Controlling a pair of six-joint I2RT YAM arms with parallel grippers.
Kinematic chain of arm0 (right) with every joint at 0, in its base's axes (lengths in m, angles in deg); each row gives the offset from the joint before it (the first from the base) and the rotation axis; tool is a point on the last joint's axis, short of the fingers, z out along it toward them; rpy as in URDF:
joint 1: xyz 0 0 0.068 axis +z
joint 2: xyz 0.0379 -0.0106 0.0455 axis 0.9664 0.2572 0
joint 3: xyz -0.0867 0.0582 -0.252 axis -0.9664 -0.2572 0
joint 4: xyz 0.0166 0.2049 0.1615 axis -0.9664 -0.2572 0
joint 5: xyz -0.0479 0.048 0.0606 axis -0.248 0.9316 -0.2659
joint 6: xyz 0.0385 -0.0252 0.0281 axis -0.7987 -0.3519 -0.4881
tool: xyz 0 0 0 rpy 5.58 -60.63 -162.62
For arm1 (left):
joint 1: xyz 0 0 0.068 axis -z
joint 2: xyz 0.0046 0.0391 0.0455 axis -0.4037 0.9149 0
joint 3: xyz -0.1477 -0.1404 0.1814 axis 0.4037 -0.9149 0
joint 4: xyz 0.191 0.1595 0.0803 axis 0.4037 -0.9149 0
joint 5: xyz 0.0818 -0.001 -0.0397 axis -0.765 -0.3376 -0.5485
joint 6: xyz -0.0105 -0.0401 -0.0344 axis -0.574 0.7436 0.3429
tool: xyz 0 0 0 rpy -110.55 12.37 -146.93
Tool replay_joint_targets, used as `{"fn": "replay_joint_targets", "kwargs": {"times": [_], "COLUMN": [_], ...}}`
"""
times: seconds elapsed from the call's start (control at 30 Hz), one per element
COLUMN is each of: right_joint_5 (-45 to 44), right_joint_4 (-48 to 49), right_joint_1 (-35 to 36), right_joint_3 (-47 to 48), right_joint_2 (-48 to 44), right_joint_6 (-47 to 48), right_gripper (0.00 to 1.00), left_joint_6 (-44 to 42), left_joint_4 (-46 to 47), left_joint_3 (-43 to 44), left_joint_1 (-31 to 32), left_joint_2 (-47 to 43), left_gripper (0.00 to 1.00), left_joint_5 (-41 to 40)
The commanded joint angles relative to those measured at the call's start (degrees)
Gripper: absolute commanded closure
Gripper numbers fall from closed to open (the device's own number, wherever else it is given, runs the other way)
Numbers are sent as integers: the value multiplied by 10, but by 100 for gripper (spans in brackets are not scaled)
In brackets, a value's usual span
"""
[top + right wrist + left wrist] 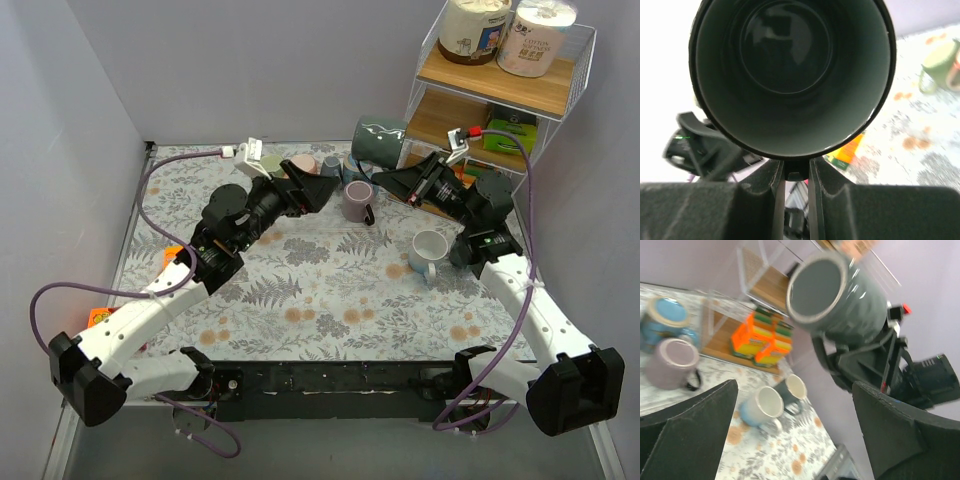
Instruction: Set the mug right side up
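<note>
The dark green mug (378, 140) hangs in the air in front of the wire shelf, tipped on its side with its mouth toward my right arm. My right gripper (398, 180) is shut on the mug's handle, just below the body. In the right wrist view the mug's open mouth (790, 75) fills the frame and the fingers (765, 200) pinch the handle below the rim. In the left wrist view the mug (840, 295) shows at upper centre. My left gripper (325, 190) is open and empty, left of the mug and over the mat.
A mauve mug (358, 200) stands upside down between the grippers. A white and blue mug (430, 250) stands to its right. Pink (300, 165) and blue (330, 163) mugs stand at the back. The wire shelf (500, 90) holds tubs and boxes. A grey wall runs along the left.
</note>
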Motion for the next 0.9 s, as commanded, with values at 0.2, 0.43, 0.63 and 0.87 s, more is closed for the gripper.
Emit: {"fn": "replay_joint_targets", "kwargs": {"times": [0.2, 0.43, 0.63, 0.87], "right_joint_5": [-111, -168, -258, -416], "right_joint_4": [-442, -572, -604, -610], "right_joint_1": [7, 36, 91, 176], "right_joint_3": [91, 64, 46, 16], "right_joint_2": [-2, 21, 27, 45], "right_joint_6": [376, 412, 429, 388], "right_gripper": [99, 99, 99, 99], "left_joint_6": [-32, -26, -41, -37], "left_joint_4": [-237, -257, -256, -259], "left_joint_3": [49, 65, 80, 87], "left_joint_1": [1, 1, 1, 1], "left_joint_2": [-27, 17, 53, 69], "left_gripper": [2, 2, 2, 2], "left_joint_5": [-317, -304, -269, -253]}}
